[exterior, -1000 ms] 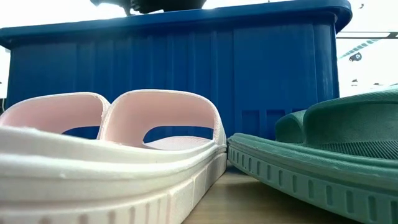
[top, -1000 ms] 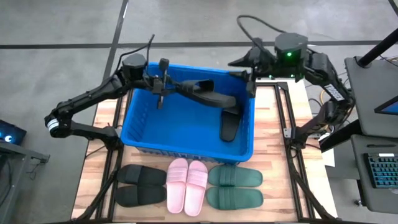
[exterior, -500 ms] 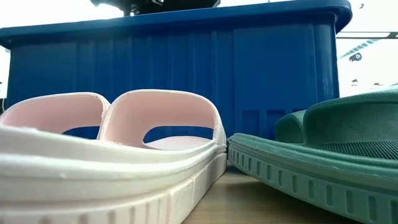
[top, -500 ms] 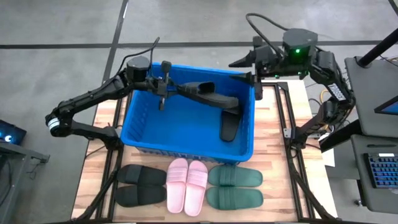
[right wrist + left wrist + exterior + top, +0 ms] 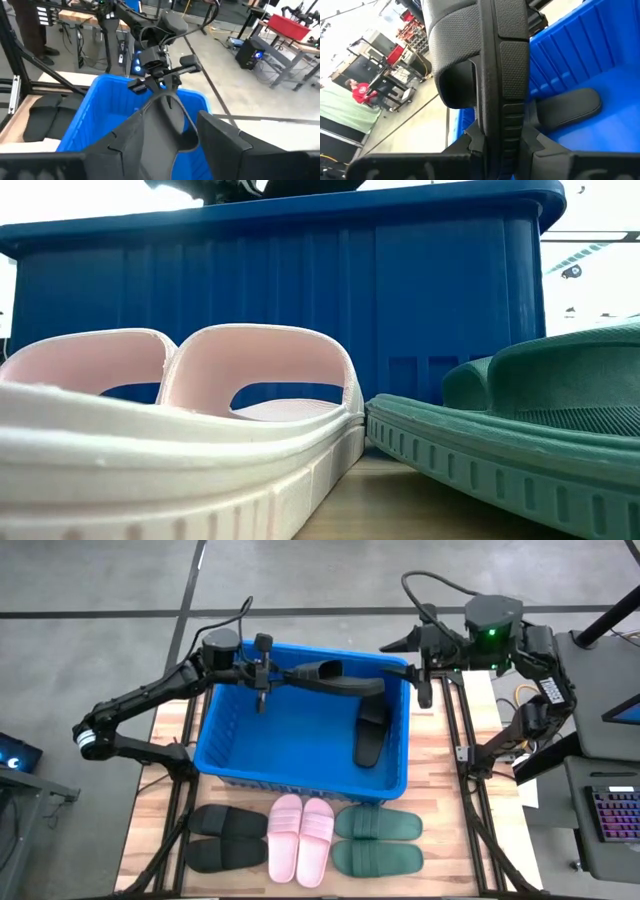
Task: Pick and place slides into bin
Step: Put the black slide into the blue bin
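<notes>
Overhead, the left gripper [image 5: 262, 673] has its fingers clamped on one end of a black slide [image 5: 335, 677] above the bin [image 5: 300, 740]; the right gripper [image 5: 412, 655] stands parted beside its other end.

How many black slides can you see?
4: a pair on the table before the blue bin, one lying inside, one held above it by the left end effector.

Overhead looks down at a slant — low camera level, sharing the bin [image 5: 300, 735].
</notes>
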`<act>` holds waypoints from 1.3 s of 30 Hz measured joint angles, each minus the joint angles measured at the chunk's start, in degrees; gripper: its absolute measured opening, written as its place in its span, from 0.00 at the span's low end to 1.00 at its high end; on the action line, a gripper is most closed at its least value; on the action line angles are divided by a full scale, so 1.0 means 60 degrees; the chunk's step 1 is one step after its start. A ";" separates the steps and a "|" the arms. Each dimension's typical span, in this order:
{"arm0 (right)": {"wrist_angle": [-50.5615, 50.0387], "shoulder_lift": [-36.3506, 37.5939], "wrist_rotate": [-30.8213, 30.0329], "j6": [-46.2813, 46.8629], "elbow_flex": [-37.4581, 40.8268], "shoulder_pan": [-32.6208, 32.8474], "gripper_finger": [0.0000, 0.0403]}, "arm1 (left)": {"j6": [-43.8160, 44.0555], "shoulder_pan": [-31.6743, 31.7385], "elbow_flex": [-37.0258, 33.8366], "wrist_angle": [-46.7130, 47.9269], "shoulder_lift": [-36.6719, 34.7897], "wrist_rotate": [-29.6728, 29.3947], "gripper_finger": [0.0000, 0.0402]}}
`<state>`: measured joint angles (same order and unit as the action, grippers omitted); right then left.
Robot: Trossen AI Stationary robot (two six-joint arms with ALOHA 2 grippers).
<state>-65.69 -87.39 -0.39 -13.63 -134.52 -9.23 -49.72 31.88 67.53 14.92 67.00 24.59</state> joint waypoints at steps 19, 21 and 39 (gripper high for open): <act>-0.0433 -0.1433 0.3134 0.0198 0.0000 -0.0841 0.37 | 0.0141 -0.0885 0.0009 -0.0144 0.0217 0.0894 0.07; -0.0479 -0.1592 0.3139 0.0198 0.0000 -0.0841 0.36 | 0.0138 -0.0947 0.0036 -0.0149 0.0278 0.0877 0.07; -0.0644 -0.2290 0.3537 -0.0588 0.0007 -0.0907 0.36 | 0.0202 -0.1203 0.0155 -0.0589 0.0375 0.0883 0.07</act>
<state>-69.55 -101.13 20.83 -17.16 -134.47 -14.68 -48.50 24.66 68.46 11.38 69.25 29.89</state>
